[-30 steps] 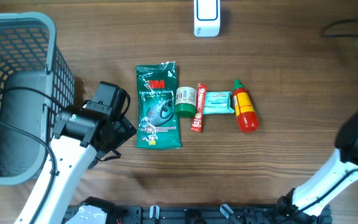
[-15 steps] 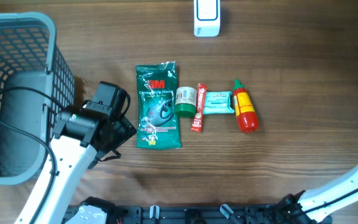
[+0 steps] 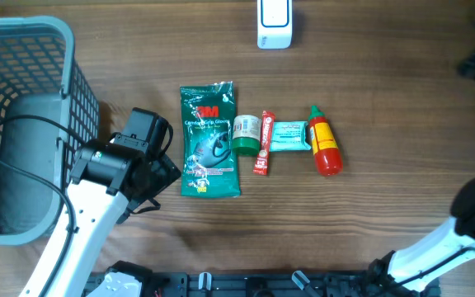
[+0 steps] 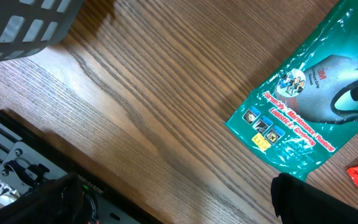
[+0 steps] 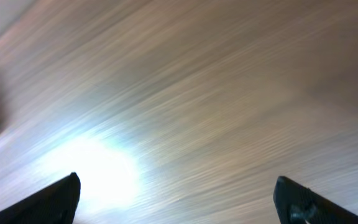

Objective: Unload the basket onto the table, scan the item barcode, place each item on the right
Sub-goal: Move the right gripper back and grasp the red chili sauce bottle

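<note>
1. We list five goods lying in a row at mid-table, none of them held: a green glove packet (image 3: pixel 209 140) flat at the left end, printed face up.
2. Small green-lidded jar (image 3: pixel 246 134), touching the packet's right edge.
3. Red stick (image 3: pixel 263 154), just beside the jar, slightly tilted.
4. Teal packet (image 3: pixel 289 136), flat, between the stick and the last item.
5. Red squeeze bottle (image 3: pixel 324 142), on its side, green tip pointing to the far edge.
6. White scanner (image 3: pixel 274 23), well apart from the row, at the far edge of the table (image 3: pixel 386 107).
7. Left gripper (image 4: pixel 179 202): jaws spread wide, holding nothing, well above bare wood just left of the glove packet; we see the packet's lower corner near one finger in the wrist view.
8. Right gripper (image 5: pixel 179 199): jaws wide, nothing between them, only blurred wood grain below; we cannot place it exactly in the overhead view.
9. Grey basket (image 3: pixel 72 91), at the left side of the table, beside the left arm.
</note>
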`<state>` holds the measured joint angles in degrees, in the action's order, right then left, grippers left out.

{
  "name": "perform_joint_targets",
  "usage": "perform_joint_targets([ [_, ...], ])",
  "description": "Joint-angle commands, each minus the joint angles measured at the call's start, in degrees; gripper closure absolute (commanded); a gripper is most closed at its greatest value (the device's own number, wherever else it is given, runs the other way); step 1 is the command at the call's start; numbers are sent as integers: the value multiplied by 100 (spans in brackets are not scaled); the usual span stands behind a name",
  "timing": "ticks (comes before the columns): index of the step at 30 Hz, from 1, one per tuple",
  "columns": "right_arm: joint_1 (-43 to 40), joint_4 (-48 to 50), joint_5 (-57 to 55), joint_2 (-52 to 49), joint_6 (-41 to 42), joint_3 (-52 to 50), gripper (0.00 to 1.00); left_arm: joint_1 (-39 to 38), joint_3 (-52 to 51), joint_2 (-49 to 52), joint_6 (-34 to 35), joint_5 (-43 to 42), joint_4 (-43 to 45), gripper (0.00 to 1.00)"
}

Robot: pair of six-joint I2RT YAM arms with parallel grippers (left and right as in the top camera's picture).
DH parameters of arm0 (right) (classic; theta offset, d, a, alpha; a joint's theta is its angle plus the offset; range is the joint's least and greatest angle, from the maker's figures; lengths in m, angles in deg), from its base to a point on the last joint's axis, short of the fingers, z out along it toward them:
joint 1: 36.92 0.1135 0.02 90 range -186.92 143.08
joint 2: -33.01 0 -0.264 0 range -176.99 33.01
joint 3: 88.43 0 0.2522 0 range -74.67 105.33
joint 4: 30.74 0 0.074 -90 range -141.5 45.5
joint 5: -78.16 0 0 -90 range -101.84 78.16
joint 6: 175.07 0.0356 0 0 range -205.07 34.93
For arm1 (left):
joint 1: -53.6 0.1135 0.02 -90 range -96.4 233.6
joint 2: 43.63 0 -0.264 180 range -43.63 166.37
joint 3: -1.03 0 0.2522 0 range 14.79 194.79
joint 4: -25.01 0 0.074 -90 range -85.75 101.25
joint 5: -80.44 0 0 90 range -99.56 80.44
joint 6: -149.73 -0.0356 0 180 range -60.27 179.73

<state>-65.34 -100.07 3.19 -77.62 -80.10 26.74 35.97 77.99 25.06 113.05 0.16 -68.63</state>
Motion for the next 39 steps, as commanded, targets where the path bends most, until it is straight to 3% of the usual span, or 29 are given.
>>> perform_joint_targets([
  [1,903,-697,603,98,44,4,0,-26,-9,0,98,-4,0,0],
  [6,1746,-2092,1370,98,-1029,-13,0,-26,-9,0,98,-7,-2,0],
  [11,2240,-2643,868,105,-1093,-330,0,-26,-9,0,98,-7,-2,0],
  [20,2741,-1193,734,138,-476,-2208,0,-26,-9,0,98,-4,0,0],
  [27,3585,-72,-579,136,474,-3016,0,-26,-9,0,98,-4,-2,0],
  [39,3624,396,-608,136,564,-3768,0,-26,-9,0,98,-4,0,0],
])
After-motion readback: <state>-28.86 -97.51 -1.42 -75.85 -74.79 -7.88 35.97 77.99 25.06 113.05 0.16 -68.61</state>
